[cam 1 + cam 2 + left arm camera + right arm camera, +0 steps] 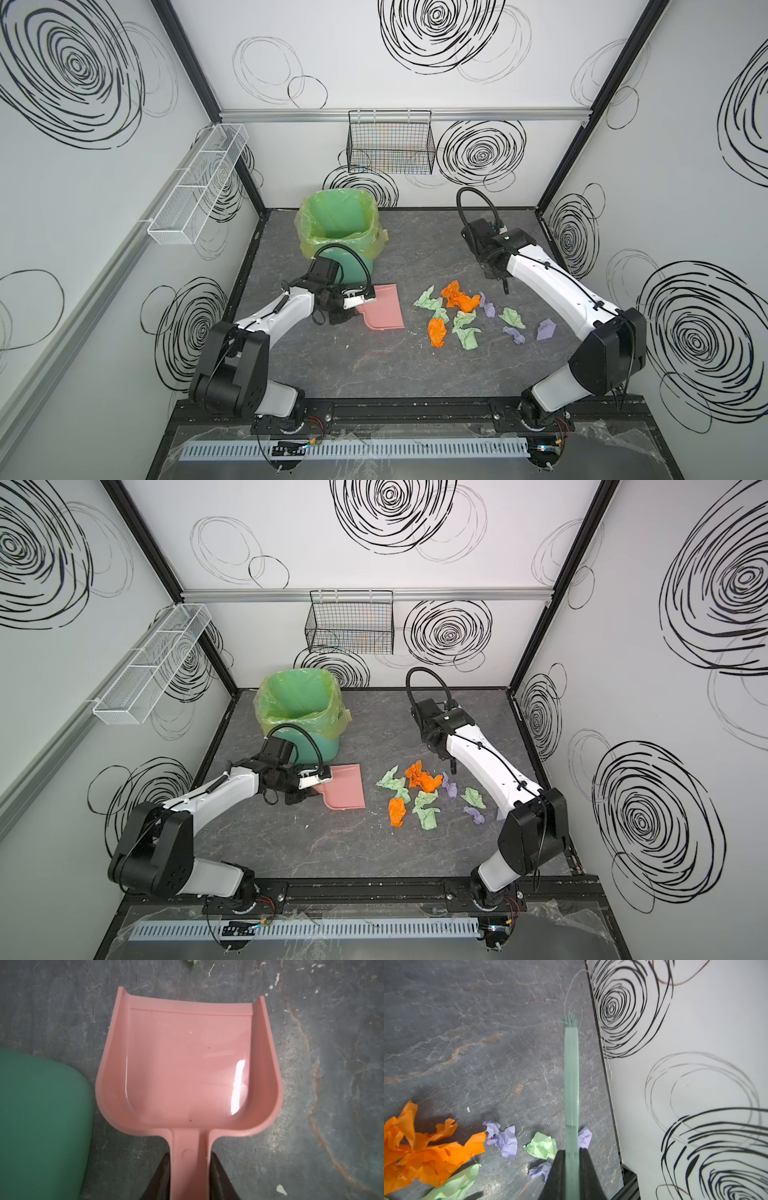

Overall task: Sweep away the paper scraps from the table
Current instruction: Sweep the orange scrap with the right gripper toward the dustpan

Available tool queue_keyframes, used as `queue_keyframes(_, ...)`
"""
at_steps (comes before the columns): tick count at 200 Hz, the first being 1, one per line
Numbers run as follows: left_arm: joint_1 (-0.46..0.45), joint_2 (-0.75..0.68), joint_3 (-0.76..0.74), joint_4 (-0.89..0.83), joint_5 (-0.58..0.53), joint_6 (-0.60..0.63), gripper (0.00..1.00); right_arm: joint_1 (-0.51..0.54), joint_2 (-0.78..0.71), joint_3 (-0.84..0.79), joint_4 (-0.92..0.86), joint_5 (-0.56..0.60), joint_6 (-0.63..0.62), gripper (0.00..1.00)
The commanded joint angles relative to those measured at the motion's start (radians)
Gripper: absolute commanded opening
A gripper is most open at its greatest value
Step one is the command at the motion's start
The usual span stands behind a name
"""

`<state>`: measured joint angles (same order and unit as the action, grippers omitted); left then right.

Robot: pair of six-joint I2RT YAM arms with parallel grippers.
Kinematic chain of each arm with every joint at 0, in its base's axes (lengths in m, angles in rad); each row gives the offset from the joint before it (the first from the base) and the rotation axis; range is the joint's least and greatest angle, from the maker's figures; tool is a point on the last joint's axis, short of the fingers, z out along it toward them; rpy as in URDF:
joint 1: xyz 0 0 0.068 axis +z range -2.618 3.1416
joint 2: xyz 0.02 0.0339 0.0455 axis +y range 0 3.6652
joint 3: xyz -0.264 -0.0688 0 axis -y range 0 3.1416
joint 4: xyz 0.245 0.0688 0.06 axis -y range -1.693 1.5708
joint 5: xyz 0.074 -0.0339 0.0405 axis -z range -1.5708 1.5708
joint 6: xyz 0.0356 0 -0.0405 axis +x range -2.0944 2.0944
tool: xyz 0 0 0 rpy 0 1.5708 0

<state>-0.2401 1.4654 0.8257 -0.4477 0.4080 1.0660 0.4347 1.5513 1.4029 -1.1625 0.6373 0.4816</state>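
Contents, left to right.

1. White mesh basket [199, 183]: fixed to the left wall, above the bench [374, 374], a dark grey veined top.
2. Bin [357, 268]: green, upright, at the back left of the bench. A yellow-green liner [305, 239] is folded over its rim.
3. Left gripper [189, 1172]: clamped on the handle of the dustpan, one dark finger on each side of it, as the left wrist view shows.
4. Dustpan [386, 309]: pink, lying on the bench just beside the bin's base. Its open lip is turned toward the paper and stands apart from it.
5. Black wire basket [390, 143]: hung on the back wall rail.
6. Paper scraps [459, 297]: crumpled wads in orange, pale green and lilac. In both top views they are bunched on the bench right of centre, between the dustpan and the right arm. The lilac ones lie furthest right.
7. Right gripper [572, 1169]: closed on the brush, above the right edge of the paper cluster.
8. Brush [571, 1076]: pale green handle running along the right wall, with bristles at the far end. Whether the bristles touch the bench cannot be told.
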Motion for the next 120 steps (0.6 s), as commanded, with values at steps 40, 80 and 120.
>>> queue_keyframes(40,-0.013,0.133,0.126,-0.002,-0.022,0.076,0.00,-0.091,-0.112,-0.231,-0.097,-0.057,0.177,0.00)
queue_keyframes(80,-0.025,0.198,0.186,-0.006,-0.021,0.077,0.00,-0.100,-0.176,-0.283,-0.094,-0.045,0.184,0.00)
queue_keyframes(120,-0.043,0.227,0.205,0.002,-0.016,0.061,0.00,-0.130,-0.251,-0.326,-0.079,-0.068,0.179,0.00)
